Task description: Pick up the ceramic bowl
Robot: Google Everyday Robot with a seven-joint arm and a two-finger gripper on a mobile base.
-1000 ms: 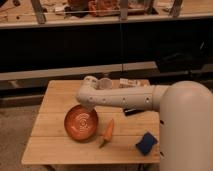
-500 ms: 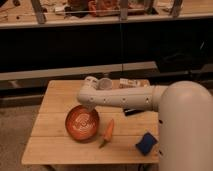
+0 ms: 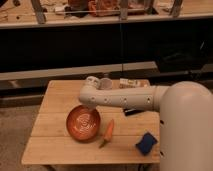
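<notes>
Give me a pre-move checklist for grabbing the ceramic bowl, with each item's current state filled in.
1. Ceramic bowl sits upright on the table with nothing inside: ok.
2. Gripper, at the arm's end, is over the bowl's far rim: ok.
3. Gripper has contact with the rim: cannot tell, the arm hides it.
4. Carrot is apart from the bowl: cannot tell. It lies close beside the bowl and the gap is unclear.
5. Pale cup is well away from the bowl, at the table's far side: ok.
6. Blue object is well away from the bowl, beyond the carrot near the front edge: ok.
</notes>
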